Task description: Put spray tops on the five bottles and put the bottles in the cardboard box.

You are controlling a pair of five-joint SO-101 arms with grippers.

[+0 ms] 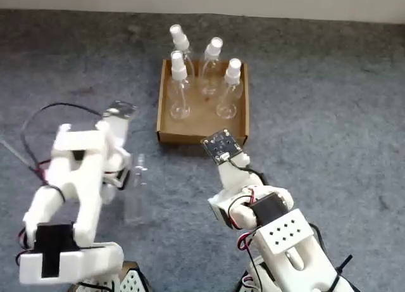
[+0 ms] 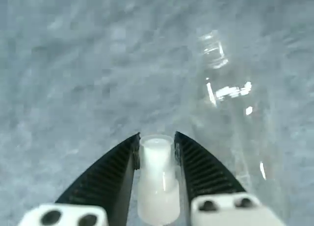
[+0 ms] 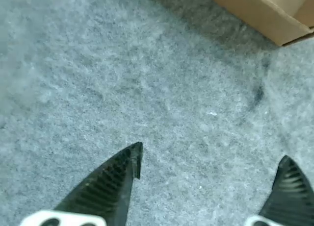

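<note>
The left gripper is clamped on the last spray top, which sits centred between the two ribbed jaws with its length along them. Just beyond and to one side, on the grey carpet, is the one uncapped bottle, its open threaded neck pointing away from the wrist. I can tell from these views that it lies on its side. The step in hand looks like fitting this top, and the hard part is likely to be alignment. The top's axis should line up with the neck before any push, and the approach should come straight along that axis. A clear, light bottle will probably skid or roll at a sideways nudge. Something ought to steady the bottle. The right gripper hangs spread wide and empty over bare carpet just short of a corner of the cardboard box, so it seems well placed to come across and pinch the bottle's body. A soft pinch is probably wise, since thin plastic may buckle. Farther off, the box already holds four capped bottles, upright and close together. Judging by that, this is the final bottle, and the open patch along the box's near wall is probably where it should go.
</note>
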